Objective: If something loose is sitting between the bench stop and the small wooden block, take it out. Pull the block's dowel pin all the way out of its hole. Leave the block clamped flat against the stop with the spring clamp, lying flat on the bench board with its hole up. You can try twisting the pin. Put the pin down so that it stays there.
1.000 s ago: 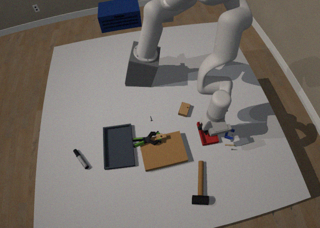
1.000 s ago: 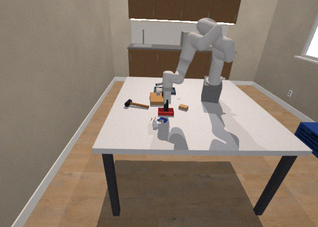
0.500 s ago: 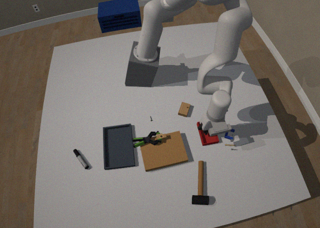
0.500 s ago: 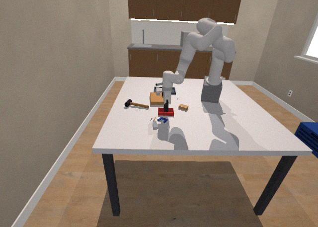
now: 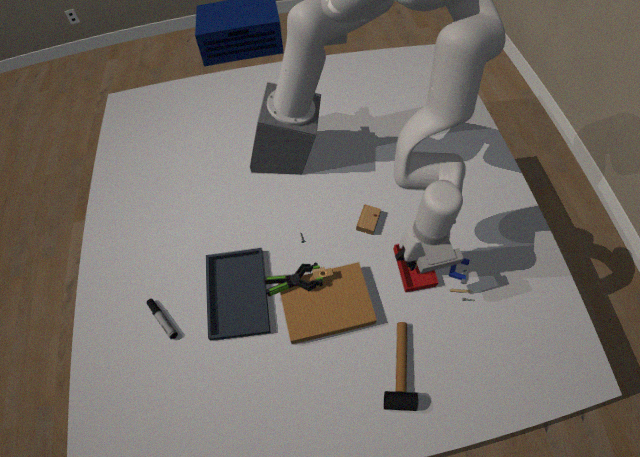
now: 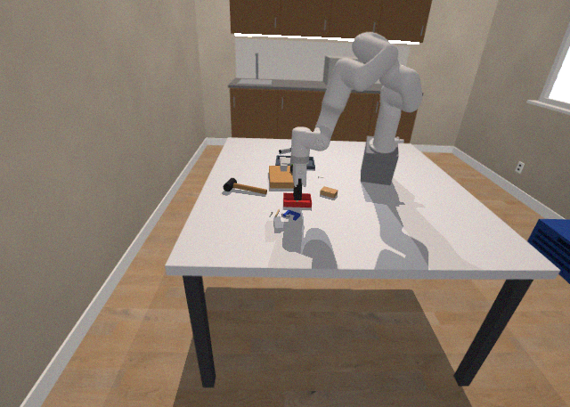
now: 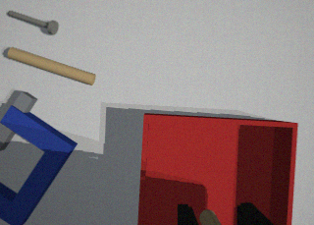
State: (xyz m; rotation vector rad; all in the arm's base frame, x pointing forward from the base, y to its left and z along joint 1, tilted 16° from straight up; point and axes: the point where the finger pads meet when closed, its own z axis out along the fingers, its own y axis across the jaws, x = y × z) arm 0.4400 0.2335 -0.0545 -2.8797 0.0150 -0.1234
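My gripper (image 7: 212, 216) stands low over a red tray (image 7: 218, 168), right of the bench board (image 5: 328, 302). Its two black fingers are a little apart. A small tan round end (image 7: 209, 218) shows between them with a gap on each side; I take it for the dowel pin. In the top view the gripper (image 5: 410, 262) sits at the tray's far end (image 5: 416, 275). The small wooden block (image 5: 324, 273) lies flat at the board's far left corner, hole up. The green and black spring clamp (image 5: 289, 278) has its jaws on the block.
A loose wooden dowel (image 7: 51, 66), a screw (image 7: 34, 21) and a blue bracket (image 7: 30, 158) lie just beside the red tray. A grey tray (image 5: 237, 293) sits left of the board. There are also a hammer (image 5: 400, 367), a marker (image 5: 161, 319), a spare wooden block (image 5: 368, 218) and another screw (image 5: 302, 236).
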